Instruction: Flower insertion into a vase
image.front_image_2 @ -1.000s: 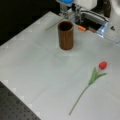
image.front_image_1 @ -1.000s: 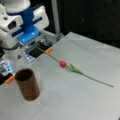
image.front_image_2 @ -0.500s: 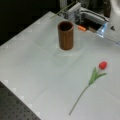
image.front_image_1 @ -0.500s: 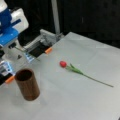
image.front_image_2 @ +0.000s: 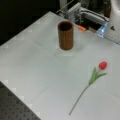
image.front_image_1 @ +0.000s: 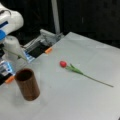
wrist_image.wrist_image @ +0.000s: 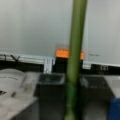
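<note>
arm: white, at a front view's left edge (image.front_image_1: 10, 20) and at a front view's top right corner (image.front_image_2: 113, 22); off the table's (image.front_image_1: 75, 100) back edge in both.
claw: not made out in either front view; nearly closed, holding a green stem.
wrist view only: a green stem (wrist_image.wrist_image: 75, 50) runs straight up the middle, close to the lens, with a dark block on each side at the bottom. Those blocks are the claw's fingers, closed on the stem. Behind it are the table edge and an orange tag (wrist_image.wrist_image: 62, 53).
front views only: a flower (image.front_image_1: 82, 73) lies flat on the table, red bloom toward the arm side and stem tip pointing away, well apart from the arm and untouched (image.front_image_2: 91, 80).
vase: upright on the table, nearer the arm than the flower (image.front_image_1: 27, 85); nothing shows above its rim (image.front_image_2: 66, 35).
tag (image.front_image_2: 81, 28): orange, on the table edge by the arm's base, beyond the vase.
mismatch: the close stem in the wrist view is not clearly seen in the front views.
</note>
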{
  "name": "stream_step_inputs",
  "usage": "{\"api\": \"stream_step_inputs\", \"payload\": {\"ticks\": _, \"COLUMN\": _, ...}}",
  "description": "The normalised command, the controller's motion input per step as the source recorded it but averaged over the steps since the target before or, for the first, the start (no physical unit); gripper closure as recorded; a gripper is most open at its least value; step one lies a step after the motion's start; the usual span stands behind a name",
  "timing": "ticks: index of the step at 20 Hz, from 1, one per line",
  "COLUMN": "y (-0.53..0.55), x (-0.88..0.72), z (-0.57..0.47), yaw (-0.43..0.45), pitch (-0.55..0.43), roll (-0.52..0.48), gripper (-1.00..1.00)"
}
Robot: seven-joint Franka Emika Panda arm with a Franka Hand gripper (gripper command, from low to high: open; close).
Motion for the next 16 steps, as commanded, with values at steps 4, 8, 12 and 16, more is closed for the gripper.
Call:
{"api": "stream_step_inputs", "payload": {"ticks": 4, "y": -0.04, "x": -0.22, "z": 0.00, "yaw": 0.118, "pitch": 0.345, "roll": -0.116, "gripper": 1.00}}
{"api": "stream_step_inputs", "payload": {"ticks": 8, "y": -0.13, "x": 0.05, "z": 0.17, "yaw": 0.159, "pitch": 0.582, "roll": -0.169, "gripper": 1.00}}
{"api": "stream_step_inputs", "payload": {"ticks": 12, "y": -0.19, "x": 0.31, "z": 0.25, "yaw": 0.173, "pitch": 0.686, "roll": -0.211, "gripper": 1.00}}
{"api": "stream_step_inputs", "payload": {"ticks": 16, "y": -0.23, "x": 0.42, "z": 0.28, "yaw": 0.125, "pitch": 0.713, "roll": -0.134, "gripper": 1.00}}
